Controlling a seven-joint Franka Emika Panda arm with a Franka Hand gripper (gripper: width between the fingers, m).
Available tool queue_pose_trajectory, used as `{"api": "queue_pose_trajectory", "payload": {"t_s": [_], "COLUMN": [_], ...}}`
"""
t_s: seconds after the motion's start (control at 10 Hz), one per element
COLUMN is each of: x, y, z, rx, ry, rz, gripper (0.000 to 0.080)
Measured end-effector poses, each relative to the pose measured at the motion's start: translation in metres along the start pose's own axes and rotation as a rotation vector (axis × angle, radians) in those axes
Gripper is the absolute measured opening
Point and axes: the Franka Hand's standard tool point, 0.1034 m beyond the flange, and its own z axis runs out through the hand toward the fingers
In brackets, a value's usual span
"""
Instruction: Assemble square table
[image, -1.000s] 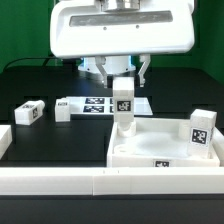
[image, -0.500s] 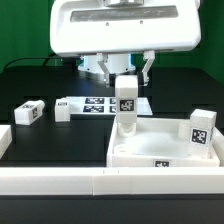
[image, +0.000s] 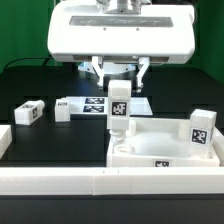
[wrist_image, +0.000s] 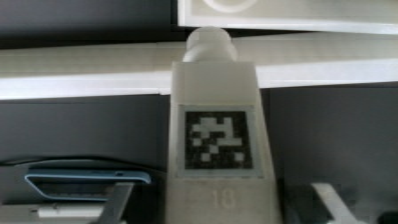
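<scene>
The square table's white top (image: 165, 152) lies at the exterior view's right, with one tagged leg (image: 200, 128) standing in its near right corner. My gripper (image: 119, 86) is shut on another white tagged leg (image: 118, 108). It holds that leg upright at the top's near left corner, with the leg's narrow peg end down at the rim. In the wrist view this leg (wrist_image: 217, 130) fills the middle, its peg pointing at the top's rim (wrist_image: 89, 70). A finger (wrist_image: 134, 200) shows on either side of it.
Two loose legs (image: 28, 112) (image: 65, 107) lie at the exterior view's left beside the marker board (image: 98, 103). White border rails run along the front (image: 60, 182) and the left edge (image: 5, 138). The white arm housing (image: 120, 30) hangs above.
The gripper and the held leg have shifted slightly toward the exterior view's left and a little lower. Nothing else has moved.
</scene>
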Motion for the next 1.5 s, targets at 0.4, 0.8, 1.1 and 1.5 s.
{"api": "queue_pose_trajectory", "payload": {"t_s": [0.4,0.8,1.1,1.5], "x": [-0.015,-0.025,-0.030,-0.037], "y": [-0.010,-0.013,-0.011,-0.012], "z": [0.006,0.009,0.011,0.017], "rx": [0.008,0.010,0.008,0.006], "ry": [-0.027,-0.044,-0.052,-0.056], "rz": [-0.011,-0.018,-0.019,-0.023], "gripper": [0.0287,0.0287,0.0287,0.0287]}}
